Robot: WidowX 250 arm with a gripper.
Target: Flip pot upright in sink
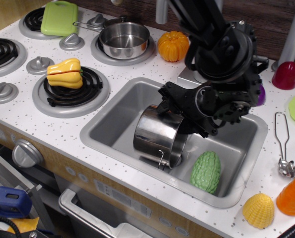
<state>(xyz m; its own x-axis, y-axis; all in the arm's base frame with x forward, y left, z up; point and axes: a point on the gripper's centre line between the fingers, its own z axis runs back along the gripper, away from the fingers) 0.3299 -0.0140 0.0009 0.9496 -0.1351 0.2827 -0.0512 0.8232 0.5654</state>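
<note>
Pot point(156, 135) – shiny mirror-bright steel; sink point(112, 124) – matt grey plastic.

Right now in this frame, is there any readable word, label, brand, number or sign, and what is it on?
None can be read.
The shiny stainless-steel pot lying on its side in the grey plastic sink bears no visible marking.
The black tool at the pot's rim shows no legible lettering.
The pale buttons on the wooden front panel are too small and blurred to tell whether they carry symbols.
</note>
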